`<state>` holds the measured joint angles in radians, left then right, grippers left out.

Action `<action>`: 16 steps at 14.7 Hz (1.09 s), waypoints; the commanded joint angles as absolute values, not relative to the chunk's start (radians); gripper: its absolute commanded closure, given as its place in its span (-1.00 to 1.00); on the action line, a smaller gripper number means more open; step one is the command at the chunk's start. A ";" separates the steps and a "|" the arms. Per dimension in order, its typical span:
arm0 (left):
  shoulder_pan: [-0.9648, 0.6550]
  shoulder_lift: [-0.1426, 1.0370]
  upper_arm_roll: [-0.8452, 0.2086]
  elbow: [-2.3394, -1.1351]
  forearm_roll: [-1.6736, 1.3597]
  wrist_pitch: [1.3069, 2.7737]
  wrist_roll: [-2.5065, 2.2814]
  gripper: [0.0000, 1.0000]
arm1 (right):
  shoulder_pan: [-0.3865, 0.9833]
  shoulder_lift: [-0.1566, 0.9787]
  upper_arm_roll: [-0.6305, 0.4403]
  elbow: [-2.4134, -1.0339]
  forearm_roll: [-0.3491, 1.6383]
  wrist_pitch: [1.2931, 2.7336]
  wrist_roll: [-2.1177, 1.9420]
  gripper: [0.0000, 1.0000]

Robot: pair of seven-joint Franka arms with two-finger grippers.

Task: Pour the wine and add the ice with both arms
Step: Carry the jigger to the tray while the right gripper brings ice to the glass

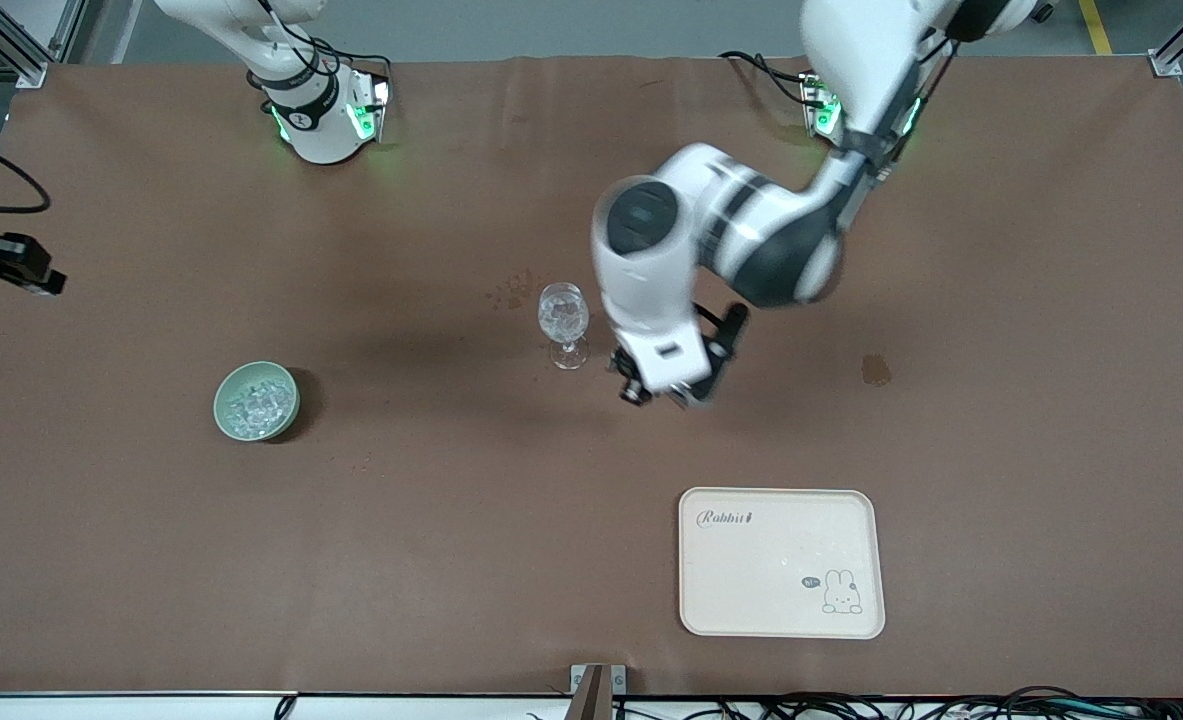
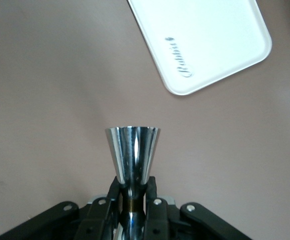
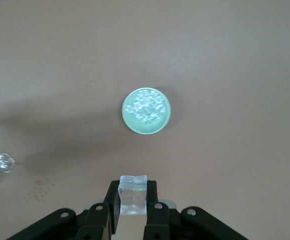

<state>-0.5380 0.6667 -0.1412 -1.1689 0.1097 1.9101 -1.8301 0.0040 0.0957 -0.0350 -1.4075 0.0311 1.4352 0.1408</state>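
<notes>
Table (image 1: 251, 560): cream tray (image 1: 781, 562) nearest the front camera. Left gripper (image 2: 133, 200), over table beside wine glass (image 1: 563, 322), clamps steel jigger (image 2: 133, 155). Right gripper (image 3: 133, 200), above green bowl (image 3: 146, 111) of ice (image 3: 147, 107), pinches ice cube (image 3: 133, 195).

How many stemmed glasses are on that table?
1. The stemmed glass stands mid-table, farther from the front camera than the cream tray, beside the left gripper. No others show.
</notes>
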 commanded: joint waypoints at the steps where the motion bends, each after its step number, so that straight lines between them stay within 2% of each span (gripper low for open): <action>1: -0.413 0.661 -0.152 -1.167 -0.088 2.021 -1.738 1.00 | 0.025 0.087 0.072 -1.419 0.025 1.442 0.340 0.98; 5: -0.249 0.715 -0.153 -1.170 -0.302 2.150 -1.452 1.00 | 0.054 0.153 0.306 -1.420 0.017 1.528 0.749 0.98; 8: -0.148 0.796 -0.153 -1.167 -0.641 2.223 -1.193 1.00 | 0.078 0.228 0.445 -1.424 0.009 1.609 0.969 0.98; 11: -0.082 0.851 -0.147 -1.173 -0.915 2.224 -1.115 1.00 | 0.184 0.300 0.448 -1.425 -0.020 1.682 1.110 0.98; 16: 0.037 0.943 -0.155 -1.175 -1.113 2.171 -0.990 1.00 | 0.323 0.386 0.448 -1.486 -0.086 1.825 1.313 0.97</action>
